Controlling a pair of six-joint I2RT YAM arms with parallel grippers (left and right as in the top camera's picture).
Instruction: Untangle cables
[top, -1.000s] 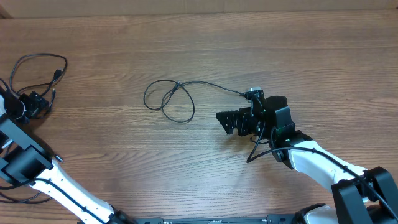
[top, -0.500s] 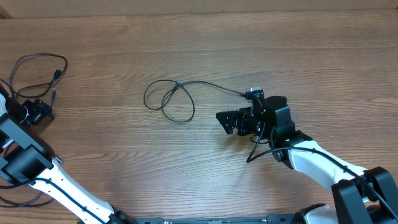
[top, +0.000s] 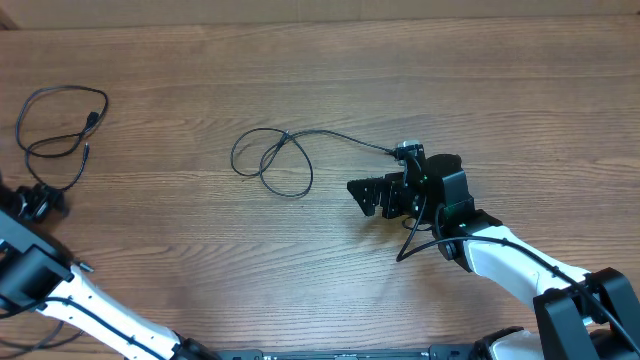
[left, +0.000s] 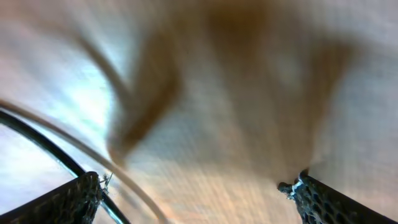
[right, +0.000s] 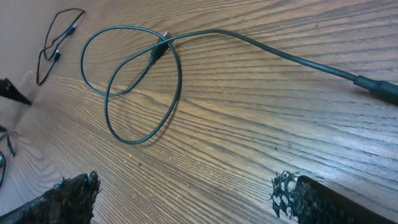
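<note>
The overhead camera looks straight down on the table (top: 420, 70) from high up and takes in a wide stretch of it. My right wrist camera sits low behind my right fingers (right: 62, 199), whose tips frame its bottom corners. It faces forward along the wood at a shallow angle, close in. With the overhead view it shares the looped cable (right: 134, 87) and, far off at its top left, the second cable (right: 59, 37). My left wrist camera looks past my left fingers (left: 62, 202) at the wood from very near, too blurred to match with another view.

left gripper (top: 48, 203) drew back from the cable (top: 92, 120)
</note>
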